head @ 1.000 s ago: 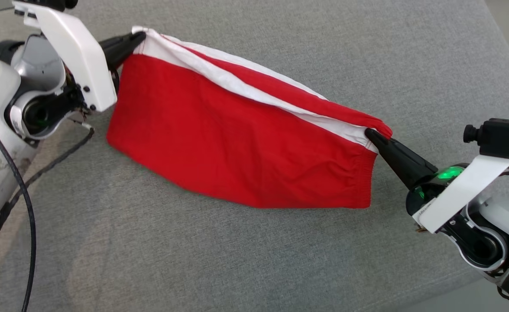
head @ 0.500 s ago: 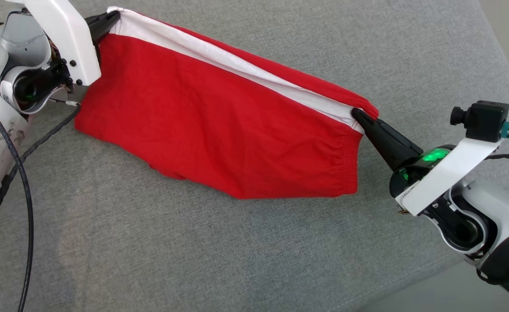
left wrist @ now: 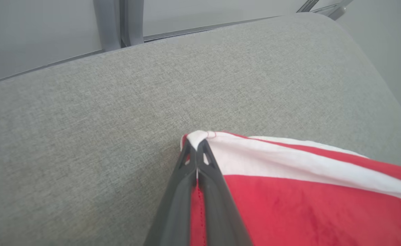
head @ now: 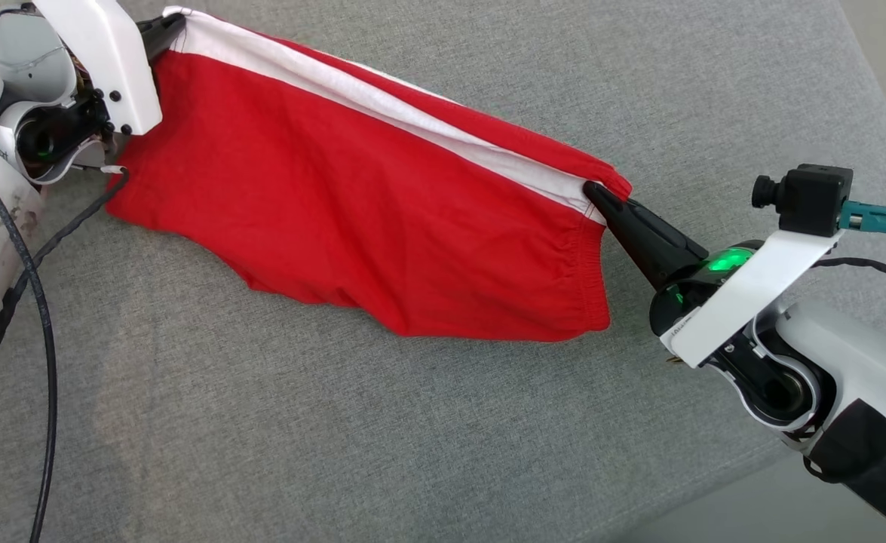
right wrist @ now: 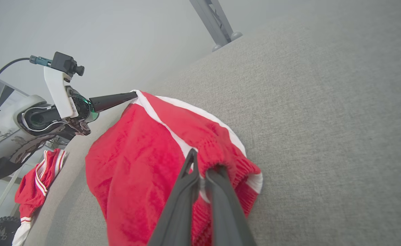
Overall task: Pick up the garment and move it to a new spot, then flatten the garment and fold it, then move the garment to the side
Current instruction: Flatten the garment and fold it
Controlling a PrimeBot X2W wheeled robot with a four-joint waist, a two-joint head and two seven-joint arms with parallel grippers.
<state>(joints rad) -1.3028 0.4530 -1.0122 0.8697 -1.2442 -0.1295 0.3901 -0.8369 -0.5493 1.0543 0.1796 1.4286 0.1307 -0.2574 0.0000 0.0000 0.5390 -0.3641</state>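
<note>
Left pincer and right pincer are still gripping the garment taut, sliding it leftward, so relocating's underway.

Red garment (white stripe), grey cushion.

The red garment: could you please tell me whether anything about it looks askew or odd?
Yes. The garment is stretched between the left pincer and right pincer, both shut on its white-banded edge, yet its lower hem runs slanted and rumpled on the grey cushion.
</note>
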